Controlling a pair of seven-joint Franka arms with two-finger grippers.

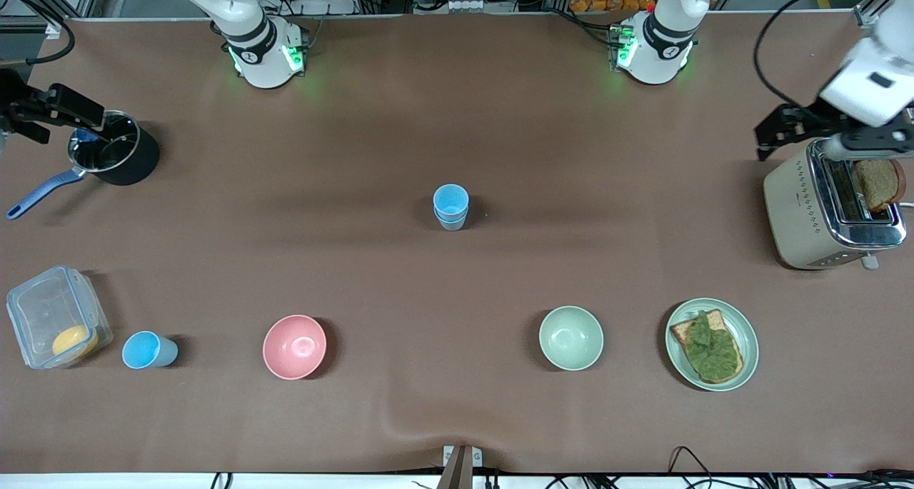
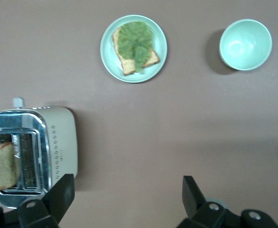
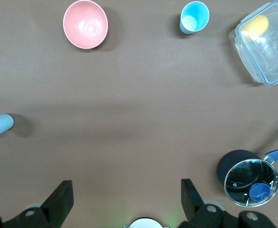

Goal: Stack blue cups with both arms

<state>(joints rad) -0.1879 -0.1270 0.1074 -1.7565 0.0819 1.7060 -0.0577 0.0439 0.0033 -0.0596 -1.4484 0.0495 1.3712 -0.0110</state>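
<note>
Two blue cups (image 1: 450, 207) stand nested mid-worktop, a third blue cup (image 1: 148, 350) between the pink bowl (image 1: 294, 346) and clear container (image 1: 57, 316); left pincer (image 1: 785, 128) over the toaster (image 1: 828, 210) and right pincer (image 1: 43, 111) over the pot (image 1: 114, 150) both gape wide, empty.

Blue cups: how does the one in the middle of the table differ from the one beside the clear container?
The middle blue cup is a nested pair, with two rims showing; the blue cup beside the clear container is single. The middle one stands alone, farther from the front camera; the single one sits nearer, between the clear container and the pink bowl, toward the right arm's end. Both are upright, light blue, and untouched by either tool.
</note>
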